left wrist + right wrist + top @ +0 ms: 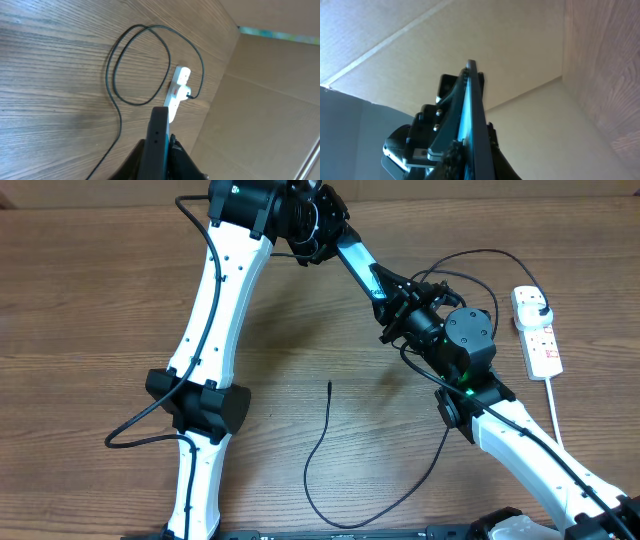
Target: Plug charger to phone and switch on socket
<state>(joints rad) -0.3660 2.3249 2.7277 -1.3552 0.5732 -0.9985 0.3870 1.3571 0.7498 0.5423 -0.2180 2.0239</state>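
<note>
Held high near the far edge of the table (90,300), the phone (360,268) sits clamped between left gripper (338,244) and right gripper (400,306); one should steady it while the other fetches the charger (330,386) tip lying mid-table.

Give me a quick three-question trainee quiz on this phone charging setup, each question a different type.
1. True or false: the slim blue-screened smartphone lies flat on the wooden table.
2. The thin black charger cable has its free connector tip: A in the phone, B on the table, C in a gripper.
3. What is plugged into the white power strip?
Key: 1 false, the left gripper holds it in the air; 2 B; 3 the charger's white plug head.
</note>
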